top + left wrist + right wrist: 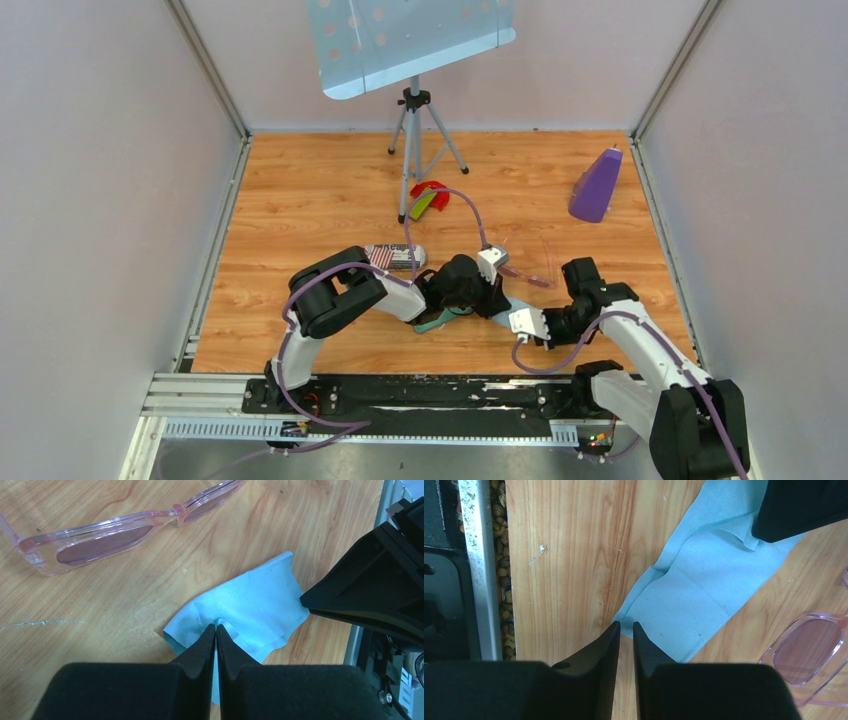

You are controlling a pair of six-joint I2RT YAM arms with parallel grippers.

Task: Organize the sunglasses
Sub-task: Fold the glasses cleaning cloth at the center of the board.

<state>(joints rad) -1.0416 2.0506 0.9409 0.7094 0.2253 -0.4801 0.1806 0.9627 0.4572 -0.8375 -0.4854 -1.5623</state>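
The left gripper [216, 628] is pinched shut on the blue cloth [255, 605] at mid-frame, and the right gripper [625, 625] stands slightly parted at the cloth's corner holding nothing, so the sunglasses [100, 540], loose on the table [75, 600] at upper left, look not yet organized.

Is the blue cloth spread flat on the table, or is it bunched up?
Bunched up: the left gripper pinches part of the blue cloth into a raised fold, and creases run across it.
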